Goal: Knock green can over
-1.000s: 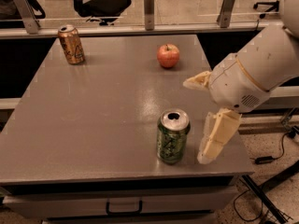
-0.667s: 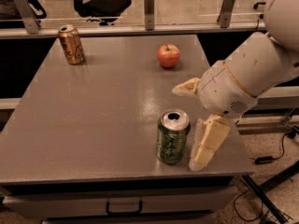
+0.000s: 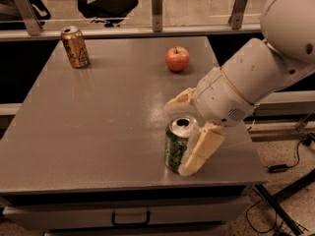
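My pincer [image 3: 179, 134] is spread open over the front right part of the desk [image 3: 98, 127]. One finger [image 3: 203, 149] lies against the right side of the green can [image 3: 174, 146], and the other finger [image 3: 180, 98] reaches out behind the can's silver top, apart from it. The green can stands upright near the desk's front edge, not gripped. An apple [image 3: 177, 58] sits well behind it toward the far edge, and an orange-gold can [image 3: 75, 46] stands upright at the far left corner
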Tool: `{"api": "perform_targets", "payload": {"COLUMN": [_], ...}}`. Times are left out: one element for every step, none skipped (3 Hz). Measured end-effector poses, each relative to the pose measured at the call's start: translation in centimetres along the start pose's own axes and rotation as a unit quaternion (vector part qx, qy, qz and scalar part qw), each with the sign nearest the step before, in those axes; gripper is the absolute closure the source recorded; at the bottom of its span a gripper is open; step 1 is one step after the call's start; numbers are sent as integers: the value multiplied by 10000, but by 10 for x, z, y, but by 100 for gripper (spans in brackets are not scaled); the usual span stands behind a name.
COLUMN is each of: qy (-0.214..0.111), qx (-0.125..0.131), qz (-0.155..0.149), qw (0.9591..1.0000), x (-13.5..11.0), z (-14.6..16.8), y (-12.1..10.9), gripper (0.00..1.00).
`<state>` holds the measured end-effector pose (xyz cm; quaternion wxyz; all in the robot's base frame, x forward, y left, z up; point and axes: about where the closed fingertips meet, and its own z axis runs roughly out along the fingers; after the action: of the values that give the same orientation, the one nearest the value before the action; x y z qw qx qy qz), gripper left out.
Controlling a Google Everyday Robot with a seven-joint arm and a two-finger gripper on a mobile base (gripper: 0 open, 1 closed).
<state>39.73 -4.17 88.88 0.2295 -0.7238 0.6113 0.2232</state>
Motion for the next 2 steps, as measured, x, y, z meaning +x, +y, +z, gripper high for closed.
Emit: {"api": "perform_targets", "payload": {"qy": [-117,-77], "qx": [-68,-63], "qz": [-18,87], "qw": [9999,9999], "x": [-5,-5], "z": [2,0], "y": [0,-6], "gripper": [42,65]}}
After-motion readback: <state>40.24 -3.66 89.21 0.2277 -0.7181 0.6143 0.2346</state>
